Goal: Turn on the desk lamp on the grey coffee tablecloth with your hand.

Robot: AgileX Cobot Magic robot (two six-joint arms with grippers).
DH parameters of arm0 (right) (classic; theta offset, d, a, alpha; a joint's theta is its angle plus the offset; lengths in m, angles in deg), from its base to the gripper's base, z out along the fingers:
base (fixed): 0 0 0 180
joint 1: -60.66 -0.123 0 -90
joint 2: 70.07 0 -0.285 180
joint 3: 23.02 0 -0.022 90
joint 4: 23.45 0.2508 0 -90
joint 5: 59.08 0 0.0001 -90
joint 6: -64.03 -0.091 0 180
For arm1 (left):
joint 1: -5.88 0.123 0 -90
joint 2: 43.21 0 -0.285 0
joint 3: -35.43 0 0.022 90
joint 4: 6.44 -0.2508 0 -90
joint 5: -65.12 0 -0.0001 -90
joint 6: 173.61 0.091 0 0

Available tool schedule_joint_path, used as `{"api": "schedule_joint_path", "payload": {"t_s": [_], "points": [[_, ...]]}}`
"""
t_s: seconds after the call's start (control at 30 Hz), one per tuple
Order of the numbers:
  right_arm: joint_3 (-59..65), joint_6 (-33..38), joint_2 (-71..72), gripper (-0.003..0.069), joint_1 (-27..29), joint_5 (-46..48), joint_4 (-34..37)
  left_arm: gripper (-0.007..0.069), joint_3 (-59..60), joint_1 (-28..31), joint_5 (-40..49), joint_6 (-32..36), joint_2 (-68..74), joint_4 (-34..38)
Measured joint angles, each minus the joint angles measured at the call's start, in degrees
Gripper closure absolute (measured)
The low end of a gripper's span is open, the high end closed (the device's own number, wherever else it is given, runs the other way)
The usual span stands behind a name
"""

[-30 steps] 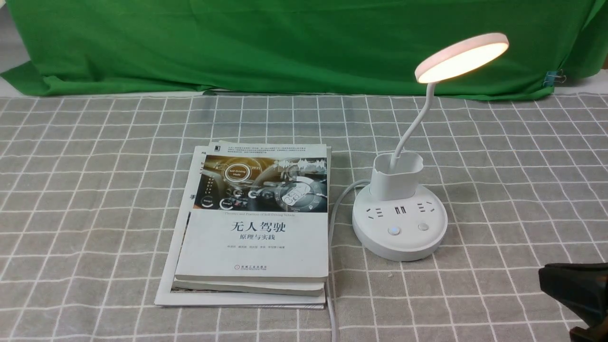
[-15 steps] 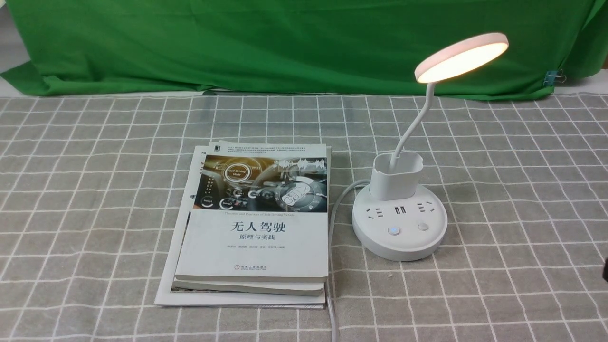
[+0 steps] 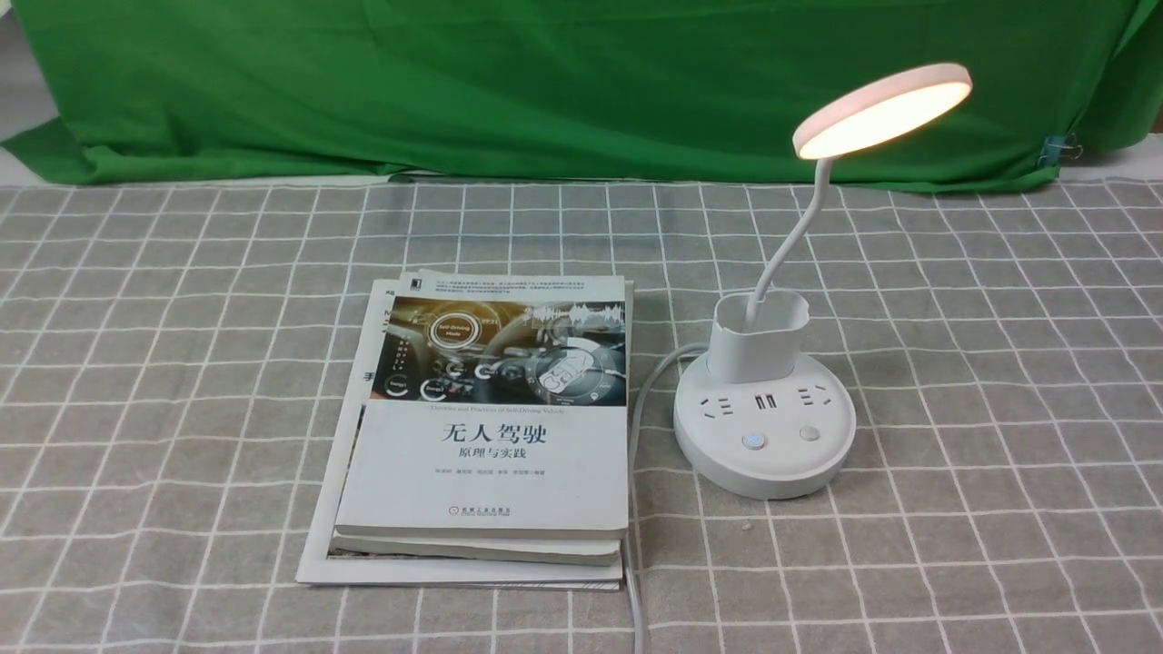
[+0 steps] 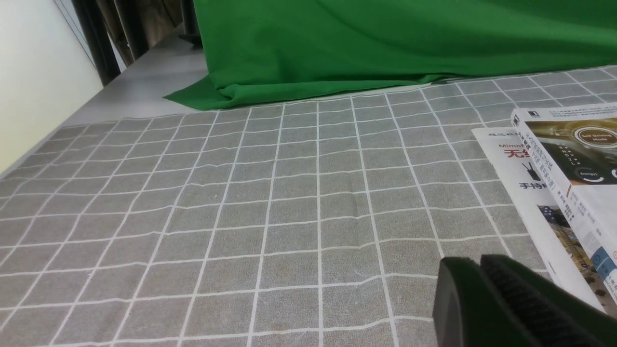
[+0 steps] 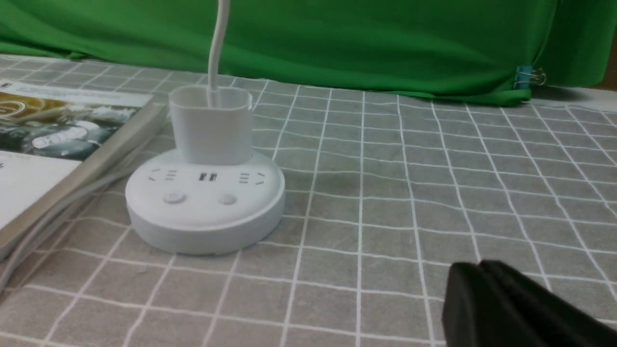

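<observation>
Lamp point(image 3: 765, 427) stands lit on the checked cloth point(image 3: 990, 363), just right of stacked books point(image 3: 482, 427), its disc head glowing; the right wrist view cuts off that head. Its cord runs off the near edge. Both claws show only in their wrist views, cut by the frame: the left claw point(image 4: 482, 262) and right claw point(image 5: 482, 270) have fingers pressed together, holding nothing. The top book's cover reads "无人驾驶", "原理与实践"; smaller print is illegible.

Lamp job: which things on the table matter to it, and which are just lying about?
Part of the job:
- desk lamp, head lit
- grey coffee tablecloth under it
- right gripper, jaws shut, well away from the lamp base

Just lying about:
- stack of books
- green backdrop cloth
- blue binder clip
</observation>
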Motion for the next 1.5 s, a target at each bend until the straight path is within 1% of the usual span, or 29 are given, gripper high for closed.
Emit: {"api": "schedule_joint_path", "payload": {"t_s": [0.57, 1.03, 1.2, 1.5], "points": [[0.0, -0.05, 0.0, 0.062, 0.0, 0.0, 0.0, 0.0606, 0.0, 0.0, 0.0, 0.0, 0.0, 0.0], [0.0, -0.05, 0.0, 0.057, 0.0, 0.06, 0.0, 0.0606, 0.0, 0.0, 0.0, 0.0, 0.0, 0.0], [0.0, -0.05, 0.0, 0.0566, 0.0, 0.06, 0.0, 0.0606, 0.0, 0.0, 0.0, 0.0, 0.0, 0.0], [0.0, -0.05, 0.0, 0.0539, 0.0, 0.06, 0.0, 0.0606, 0.0, 0.0, 0.0, 0.0, 0.0, 0.0]]}}
